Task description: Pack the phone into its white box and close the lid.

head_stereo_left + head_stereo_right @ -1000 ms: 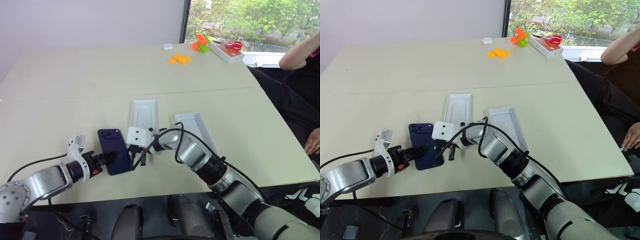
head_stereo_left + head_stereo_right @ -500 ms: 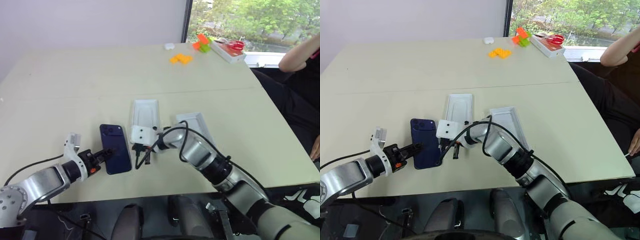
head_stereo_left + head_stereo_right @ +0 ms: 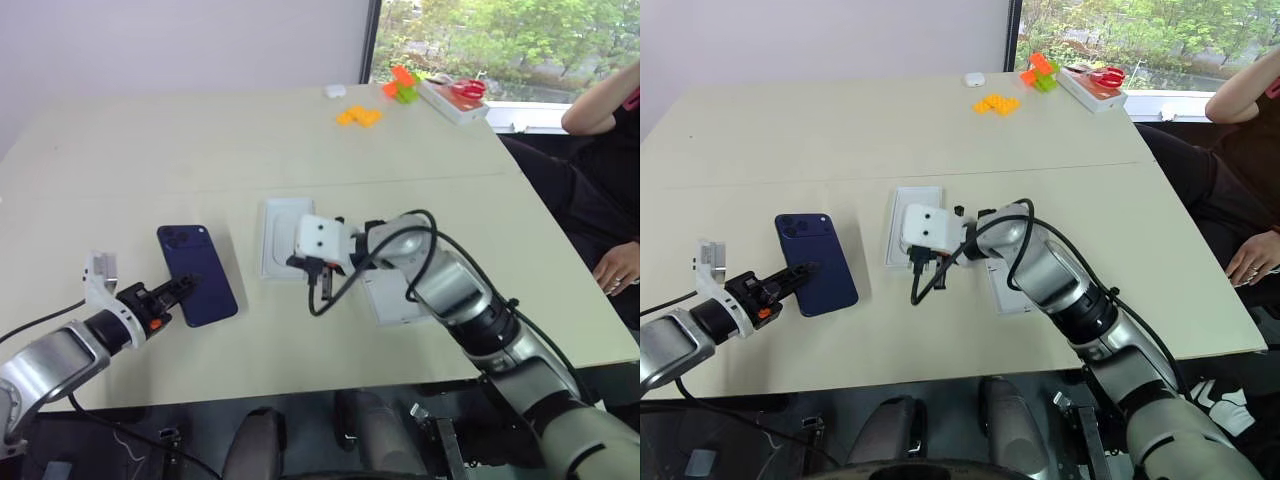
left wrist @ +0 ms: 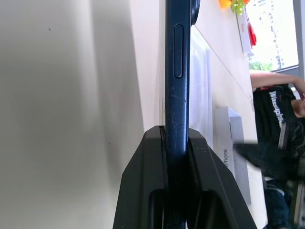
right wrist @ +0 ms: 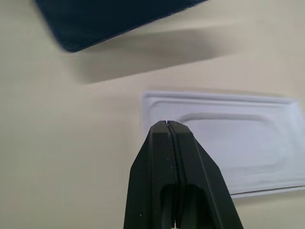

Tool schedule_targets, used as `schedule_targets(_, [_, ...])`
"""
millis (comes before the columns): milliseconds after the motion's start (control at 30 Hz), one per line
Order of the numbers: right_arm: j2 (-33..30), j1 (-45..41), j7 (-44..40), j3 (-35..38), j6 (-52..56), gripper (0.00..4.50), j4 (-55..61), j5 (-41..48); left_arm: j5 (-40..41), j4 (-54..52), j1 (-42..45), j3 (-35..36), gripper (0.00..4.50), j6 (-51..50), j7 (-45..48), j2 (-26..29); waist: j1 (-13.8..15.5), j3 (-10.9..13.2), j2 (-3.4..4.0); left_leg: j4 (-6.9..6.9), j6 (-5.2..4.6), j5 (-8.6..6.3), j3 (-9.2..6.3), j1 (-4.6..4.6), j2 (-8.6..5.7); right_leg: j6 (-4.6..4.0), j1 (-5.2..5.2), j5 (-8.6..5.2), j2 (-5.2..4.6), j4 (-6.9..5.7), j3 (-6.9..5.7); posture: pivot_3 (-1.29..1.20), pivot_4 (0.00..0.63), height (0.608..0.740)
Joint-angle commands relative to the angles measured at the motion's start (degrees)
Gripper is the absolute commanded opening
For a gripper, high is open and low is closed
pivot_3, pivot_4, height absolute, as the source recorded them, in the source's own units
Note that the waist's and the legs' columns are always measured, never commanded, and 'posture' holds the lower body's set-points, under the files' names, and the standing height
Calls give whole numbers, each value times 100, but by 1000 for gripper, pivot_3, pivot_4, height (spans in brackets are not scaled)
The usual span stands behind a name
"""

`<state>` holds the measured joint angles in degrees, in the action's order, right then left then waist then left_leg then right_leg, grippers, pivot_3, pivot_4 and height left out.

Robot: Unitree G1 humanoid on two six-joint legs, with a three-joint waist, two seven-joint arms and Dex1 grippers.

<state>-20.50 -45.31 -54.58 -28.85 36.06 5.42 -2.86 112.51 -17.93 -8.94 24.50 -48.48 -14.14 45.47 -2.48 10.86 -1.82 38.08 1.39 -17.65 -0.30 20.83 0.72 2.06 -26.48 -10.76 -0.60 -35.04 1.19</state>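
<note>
Big beige table (image 3: 150, 150) by a window (image 3: 500, 35) with trees outside, left gripper (image 3: 178, 291) pinching the phone (image 3: 195, 287) by its edge at lower left, right gripper (image 5: 170, 125) fully closed on nothing mid-frame over the flat white insert (image 3: 282, 235).

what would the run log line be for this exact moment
left hand: shut on dark navy glossy smartphone, held above table | right hand: shut, empty, over flat white insert | phone not boxed
</note>
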Motion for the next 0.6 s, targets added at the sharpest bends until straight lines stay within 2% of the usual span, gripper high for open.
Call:
schedule_targets(33, [152,-123,26,26,-154,746,-191,54,-40,-96,117,-23,0,4,104,65,6,1,1,0,0,0,0,2,0,0,0,0,0,0,0,0,150,739])
schedule_targets(133, [216,-145,70,-103,-350,2169,-399,-81,-139,-92,146,-116,0,-22,156,61,8,0,0,0,0,0,-1,28,-1,-17,-19,13,-6,2,-1,0,150,739])
schedule_targets(600, [-29,259,-140,-516,-677,2169,-394,-393,-252,-103,39,-132,0,-21,321,33,8,0,1,3,5,3,0,46,-5,-17,-33,14,-9,-2,-5,0,150,739])
